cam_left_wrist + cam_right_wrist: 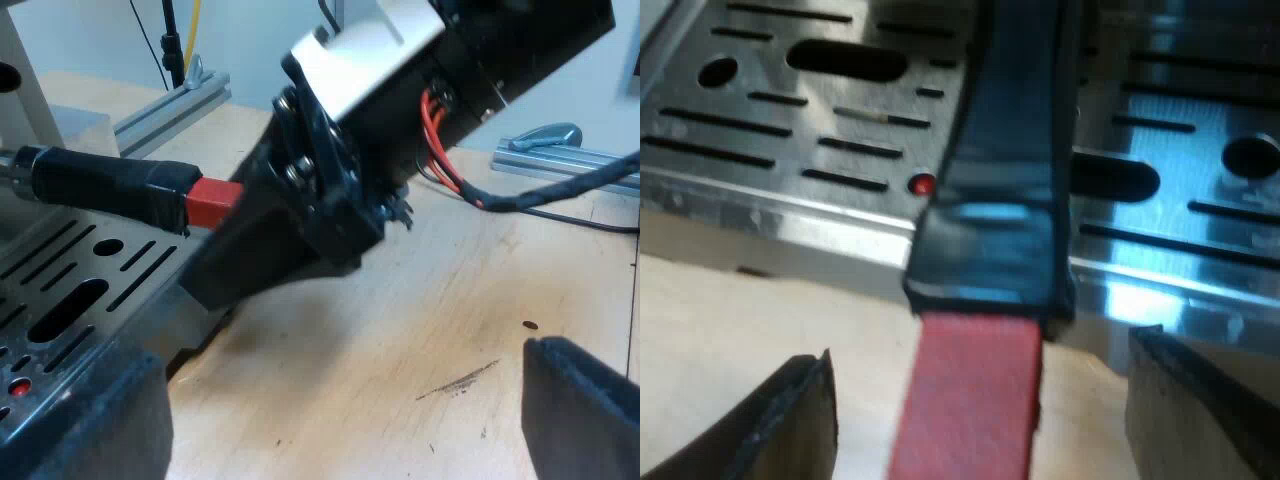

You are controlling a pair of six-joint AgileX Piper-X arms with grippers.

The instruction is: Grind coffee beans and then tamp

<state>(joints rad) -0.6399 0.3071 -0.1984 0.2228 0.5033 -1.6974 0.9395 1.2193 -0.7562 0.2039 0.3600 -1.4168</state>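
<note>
The holder's dark handle (105, 185) reaches out over the espresso machine's slotted metal drip tray (60, 290) and ends in a red tip (215, 203). My right gripper (225, 265) is at that red tip. In the right wrist view the handle (1005, 150) and its red end (965, 400) run between my right gripper's (980, 350) fingers (790, 420), which stand apart from it on both sides, open. My left gripper (340, 370) is open with nothing in it, low over the wooden table beside the drip tray's edge.
A small red float dot (924, 184) shows in the drip tray (780, 120). Two aluminium rails (170, 105) (570, 155) lie on the wooden table (420, 330) beyond the right arm. A black cable (560, 195) trails across the wood.
</note>
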